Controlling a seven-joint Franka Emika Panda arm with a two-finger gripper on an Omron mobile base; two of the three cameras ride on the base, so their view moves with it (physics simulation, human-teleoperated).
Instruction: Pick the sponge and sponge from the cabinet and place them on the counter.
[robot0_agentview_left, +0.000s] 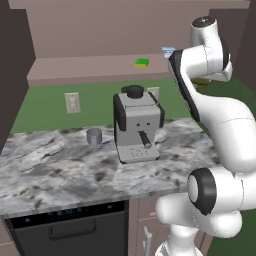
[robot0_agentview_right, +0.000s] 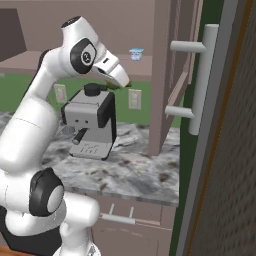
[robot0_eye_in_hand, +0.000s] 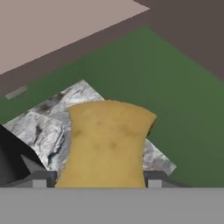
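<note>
- The gripper grasps the tan-yellow sponge; in the hand view the two dark finger tips press against the sponge's lower sides, and the block rises between them.
- Beyond the held sponge in the hand view lie a patch of the marble counter, the green wall and the pale top of the cabinet shelf.
- In the right base view the hand sits high above the coffee machine, a sliver of tan showing at its tip, near the edge of the open cabinet door.
- The bright green sponge with its yellow layer rests on the cabinet shelf, in the left base view, well apart from the arm's hand.
- A small white cup with a blue rim stands on the same shelf, to the right of the green sponge.
- On the counter the coffee machine stands upright, with a small grey cup just to its left.
- A long grey bar handle is seen on the near door in the right base view.
- A dark dishwasher front sits below the counter edge.
</note>
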